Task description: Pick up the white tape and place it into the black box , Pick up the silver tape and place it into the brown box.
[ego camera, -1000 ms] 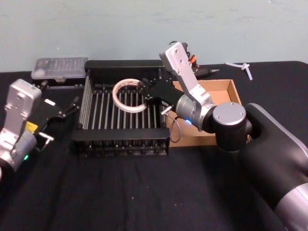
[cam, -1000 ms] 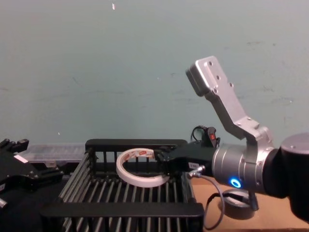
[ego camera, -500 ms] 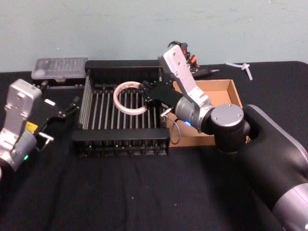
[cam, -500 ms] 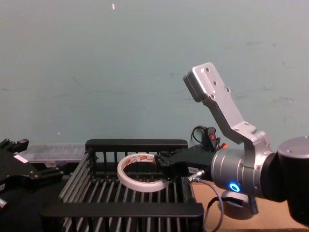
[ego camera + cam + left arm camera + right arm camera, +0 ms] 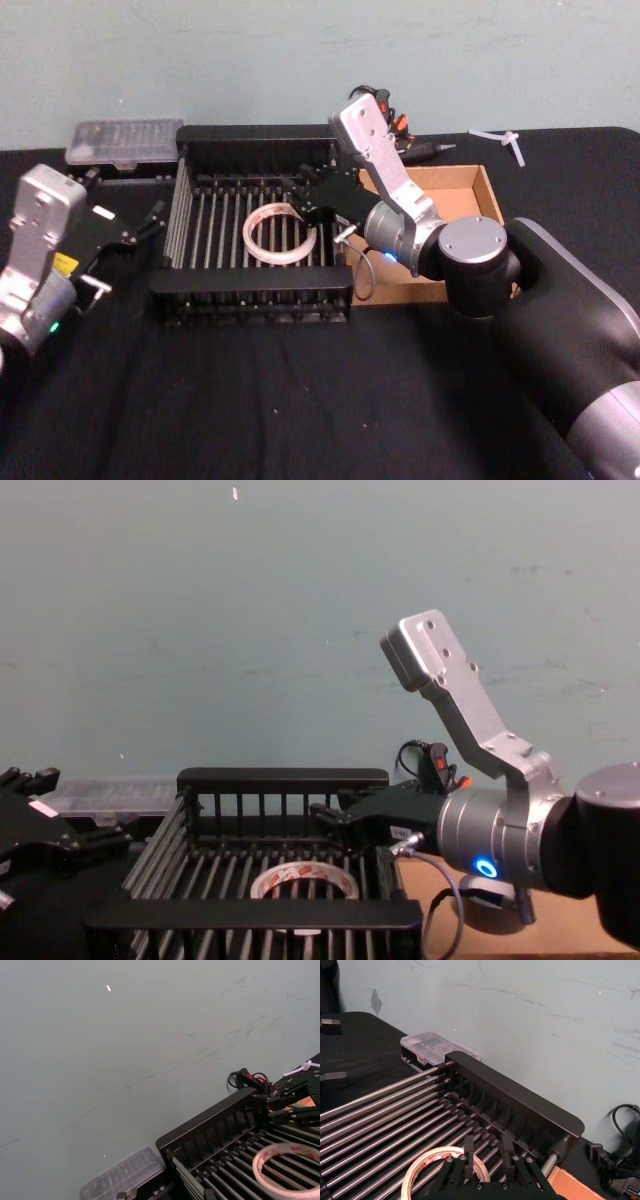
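The right pincer (image 5: 312,203) hangs over the right side of the black box (image 5: 255,137) with its fingers spread apart, holding nothing. The white tape (image 5: 281,235) lies flat on the box's barred bottom, just below and in front of those fingers; from the chest view it sits low between the bars, clear of the pincer. The left pincer (image 5: 150,219) is parked off to the left of the crate above the counter (image 5: 300,400), its fingers apart and empty.

One white tape, one black box, and one brown box (image 5: 470,185) standing just to the right of the crate, touching its side. A single clear plastic case (image 5: 125,142) sits behind the crate's left corner.

The counter is covered in black cloth, and a plain pale blue-green wall (image 5: 250,630), scuffed in places, rises right behind it
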{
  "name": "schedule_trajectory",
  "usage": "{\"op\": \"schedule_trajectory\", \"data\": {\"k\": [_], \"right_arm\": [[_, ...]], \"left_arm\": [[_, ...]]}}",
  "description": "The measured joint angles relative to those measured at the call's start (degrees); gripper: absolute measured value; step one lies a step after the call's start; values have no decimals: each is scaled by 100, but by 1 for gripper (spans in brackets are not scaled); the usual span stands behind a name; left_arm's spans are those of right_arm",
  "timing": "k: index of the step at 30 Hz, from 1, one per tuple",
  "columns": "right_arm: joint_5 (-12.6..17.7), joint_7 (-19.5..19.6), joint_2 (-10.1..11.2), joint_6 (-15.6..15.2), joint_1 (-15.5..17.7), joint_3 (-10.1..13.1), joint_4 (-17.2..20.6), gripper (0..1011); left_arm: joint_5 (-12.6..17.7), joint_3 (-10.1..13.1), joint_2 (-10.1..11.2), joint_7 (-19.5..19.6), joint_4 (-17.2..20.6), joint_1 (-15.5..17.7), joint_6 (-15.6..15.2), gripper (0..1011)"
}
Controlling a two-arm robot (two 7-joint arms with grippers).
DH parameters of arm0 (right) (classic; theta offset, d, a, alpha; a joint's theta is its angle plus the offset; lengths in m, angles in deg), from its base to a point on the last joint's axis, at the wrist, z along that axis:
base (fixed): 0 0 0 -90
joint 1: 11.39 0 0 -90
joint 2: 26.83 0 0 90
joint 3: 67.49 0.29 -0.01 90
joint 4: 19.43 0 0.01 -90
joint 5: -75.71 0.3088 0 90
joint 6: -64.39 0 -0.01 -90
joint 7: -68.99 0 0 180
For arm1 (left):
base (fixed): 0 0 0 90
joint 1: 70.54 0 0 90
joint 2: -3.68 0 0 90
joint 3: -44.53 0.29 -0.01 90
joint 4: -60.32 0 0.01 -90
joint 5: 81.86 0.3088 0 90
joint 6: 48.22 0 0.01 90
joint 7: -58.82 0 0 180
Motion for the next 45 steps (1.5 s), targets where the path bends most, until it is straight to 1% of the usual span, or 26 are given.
{"op": "schedule_trajectory", "data": {"k": [1, 2, 4, 5, 7, 9, 10, 11, 12, 14, 15, 18, 19, 21, 22, 24, 37, 42, 45], "right_arm": [[0, 0, 0, 0, 0, 0, 0, 326], [1, -1, 1, 0, 0, 0, 1, 382], [2, -1, 2, 0, 0, 0, 2, 424], [3, -1, 3, 0, 0, 0, 2, 486], [4, -2, 3, 0, 0, 0, 3, 526], [5, -3, 3, 0, 0, 0, 4, 606], [5, -3, 3, 0, 0, 0, 4, 626], [6, -4, 3, 0, 0, 0, 5, 686], [6, -4, 3, 0, 0, 0, 5, 686], [7, -4, 3, 0, 0, 0, 5, 744], [8, -5, 3, 0, 0, 0, 4, 801], [9, -6, 3, 0, 0, 0, 4, 853], [10, -6, 3, 1, 0, 0, 4, 906], [11, -6, 3, 1, 0, 0, 4, 938], [11, -6, 3, 0, 0, 0, 5, 982], [11, -6, 3, 1, 0, 0, 4, 1002], [15, -39, 8, 10, 21, 23, 34, 1002], [41, -99, 60, 12, 110, 88, 279, 1002], [69, -108, 111, -10, 182, 134, 501, 1002]], "left_arm": [[0, 0, 0, 0, 0, 0, 0, 1001], [0, 0, 0, 0, 0, 0, 0, 1001], [0, 0, 0, 0, 0, 0, 0, 1002], [0, 0, 0, 0, 0, 0, 0, 1001], [0, 0, 0, 0, 0, 0, 0, 1001], [0, 0, 0, 0, 0, 0, 0, 1001], [0, 0, 0, 0, 0, 0, 0, 1001], [0, 0, 0, 0, 0, 0, 0, 1001], [0, 0, 0, 0, 0, 0, 0, 1001], [0, 0, 0, 0, 0, 0, 0, 1001], [0, 0, 0, 0, 0, 0, 0, 1001], [0, 0, 0, 0, 0, 0, 0, 1001], [0, 0, 0, 0, 0, 0, 0, 1001], [0, 0, 0, 0, 0, 0, 0, 1001], [0, 0, 0, 0, 0, 0, 0, 1001], [0, 0, 0, 0, 0, 0, 0, 1001], [0, 0, 0, 0, 0, 0, 0, 1001], [0, 0, 0, 0, 0, 0, 0, 1001], [0, 0, 0, 0, 0, 0, 0, 1001]]}}
